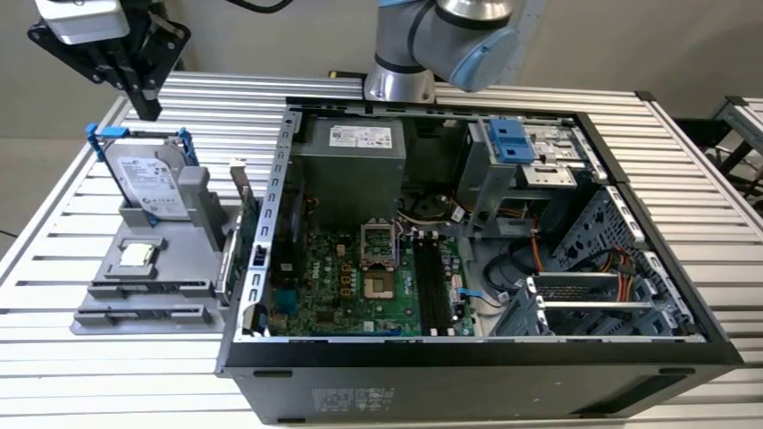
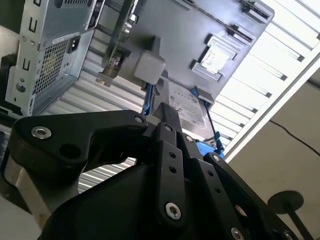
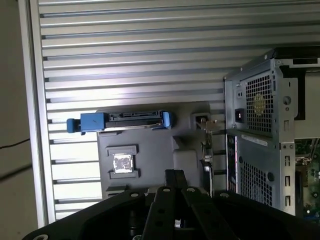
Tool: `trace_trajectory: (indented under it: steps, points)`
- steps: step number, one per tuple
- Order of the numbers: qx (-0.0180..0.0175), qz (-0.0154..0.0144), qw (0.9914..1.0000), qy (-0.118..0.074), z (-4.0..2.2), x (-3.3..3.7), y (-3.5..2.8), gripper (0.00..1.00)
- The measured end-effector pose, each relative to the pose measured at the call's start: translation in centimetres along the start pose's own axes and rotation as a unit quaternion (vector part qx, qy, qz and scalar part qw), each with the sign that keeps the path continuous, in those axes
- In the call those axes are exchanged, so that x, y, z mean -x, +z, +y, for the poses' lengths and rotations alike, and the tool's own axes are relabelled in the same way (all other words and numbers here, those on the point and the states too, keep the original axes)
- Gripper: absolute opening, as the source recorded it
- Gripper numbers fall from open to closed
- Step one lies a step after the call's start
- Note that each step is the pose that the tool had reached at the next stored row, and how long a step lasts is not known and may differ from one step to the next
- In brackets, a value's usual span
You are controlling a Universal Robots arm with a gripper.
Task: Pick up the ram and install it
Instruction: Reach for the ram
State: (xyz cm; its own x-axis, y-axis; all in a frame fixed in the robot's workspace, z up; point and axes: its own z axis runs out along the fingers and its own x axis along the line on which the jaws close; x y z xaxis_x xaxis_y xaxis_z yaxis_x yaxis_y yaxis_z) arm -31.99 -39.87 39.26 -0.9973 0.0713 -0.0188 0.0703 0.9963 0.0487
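Currently your gripper (image 1: 146, 104) hangs above the far corner of the slatted table (image 1: 84, 375) on the exterior view's left. Its fingers are drawn together with nothing between them.

The ram (image 1: 234, 256) is not in hand. I take it to be in one of the long slotted holders at the near end of the grey fixture (image 1: 149, 268), though I cannot be sure of that. The fixture sits by the table's edge on the exterior view's left, just beside the case.

The step in hand looks like the approach to the pick, so:
- Spread the fingers before you descend.
- Line them up square across the stick's thin faces.
- Aim for the middle of its length so it lifts level.
- Keep clear of the upright card (image 1: 239, 179) along the fixture's side that faces the computer case.
- Keep clear of the hard drive (image 1: 155, 183) in its blue bracket, near the fixture's far edge.

The long black slots (image 1: 431, 286) on the motherboard look empty.

The table's ribs are bright bare metal. Behind the table is a plain pale wall, and a second slatted bench (image 1: 742, 116) stands off the table's far corner on the exterior view's right.
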Motion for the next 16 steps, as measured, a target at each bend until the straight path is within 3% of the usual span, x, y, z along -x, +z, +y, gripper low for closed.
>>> trace_trajectory:
  steps: [12,16]
  points:
    - [0.0,0.0,1.0,0.0,-0.34,-4.76,-0.11,0.0]
    - [0.0,0.0001,1.0,0.0,-0.56,-5.11,-0.13,0.0]
